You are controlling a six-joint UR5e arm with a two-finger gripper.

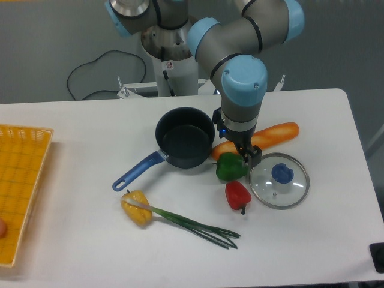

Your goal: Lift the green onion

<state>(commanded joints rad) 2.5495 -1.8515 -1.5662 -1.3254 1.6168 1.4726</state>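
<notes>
The green onion (186, 221) lies on the white table near the front, its pale end resting on a small yellow pepper (137, 208) and its dark green leaves fanning out to the right. My gripper (249, 157) hangs well above and to the right of it, over the green bell pepper (230, 167) and beside the glass lid (279, 180). Its fingers point down, and from this angle I cannot tell whether they are open or shut. Nothing shows between them.
A dark pot with a blue handle (183, 144) stands mid-table. A long orange bread loaf (270, 136) lies behind the gripper. A red pepper (237, 195) sits below the green one. A yellow basket (21, 186) is at the left edge.
</notes>
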